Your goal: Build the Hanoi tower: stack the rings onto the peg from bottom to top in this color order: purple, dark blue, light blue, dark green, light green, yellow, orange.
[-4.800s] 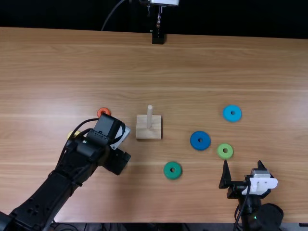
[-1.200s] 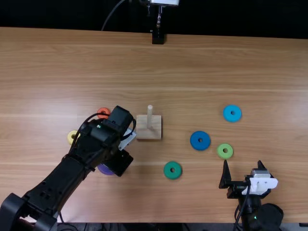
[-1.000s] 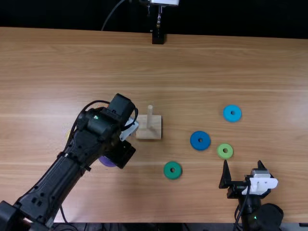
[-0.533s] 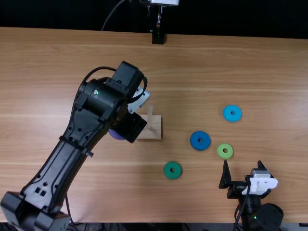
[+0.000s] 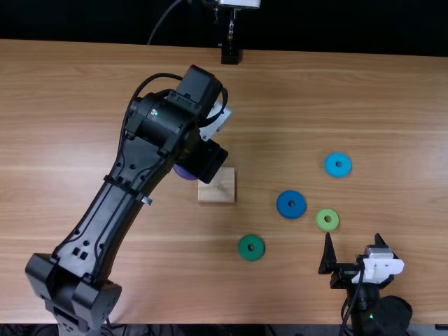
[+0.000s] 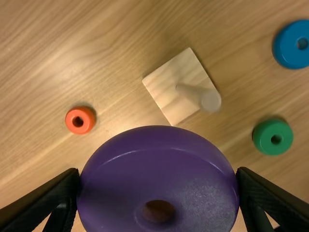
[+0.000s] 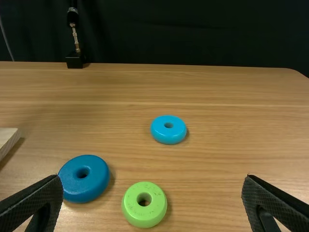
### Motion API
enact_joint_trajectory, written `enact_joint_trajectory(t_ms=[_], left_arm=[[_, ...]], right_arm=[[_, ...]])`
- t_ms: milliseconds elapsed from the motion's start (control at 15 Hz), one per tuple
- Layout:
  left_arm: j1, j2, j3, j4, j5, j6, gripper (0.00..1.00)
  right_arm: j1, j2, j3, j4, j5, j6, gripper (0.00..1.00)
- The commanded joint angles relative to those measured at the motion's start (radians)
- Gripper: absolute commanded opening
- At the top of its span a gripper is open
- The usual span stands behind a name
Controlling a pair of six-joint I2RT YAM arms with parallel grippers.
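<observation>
Above the table (image 5: 294,91), our left gripper (image 6: 157,173) clamps the purple ring (image 6: 159,186) rim-to-rim! Stiff, seemingly slick; right gripper (image 7: 152,179) gapes empty.

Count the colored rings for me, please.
7: purple in the left tool, orange and yellow left of the wooden base, and dark green, dark blue, light green and light blue right of it. The left arm may hide more.

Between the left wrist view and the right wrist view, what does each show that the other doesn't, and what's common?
Left wrist view: purple ring held between the left gripper's fingers, orange ring, dark green ring, peg.
Right wrist view: light blue ring, light green ring, open right gripper.
Both: dark blue ring, part of the peg's base, table.
</observation>
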Motion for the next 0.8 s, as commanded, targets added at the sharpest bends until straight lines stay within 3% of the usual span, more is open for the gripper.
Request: enact_joint_trajectory(t_ms=[0,533,733], left_arm=[[-0.024,0.038,0.053,0.005,0.014,-0.014,0.12],[-0.063,0.122,0.162,0.014,0.014,-0.017,0.12],[-0.076,0.139,0.192,0.016,0.014,-0.041,0.12]], right_arm=[[-0.015,-0.013,-0.065,-0.074,0.004,0.003,1.00],[-0.015,-0.013,-0.065,-0.074,0.004,0.003,1.00],[-0.015,-0.013,-0.065,-0.074,0.004,0.003,1.00]])
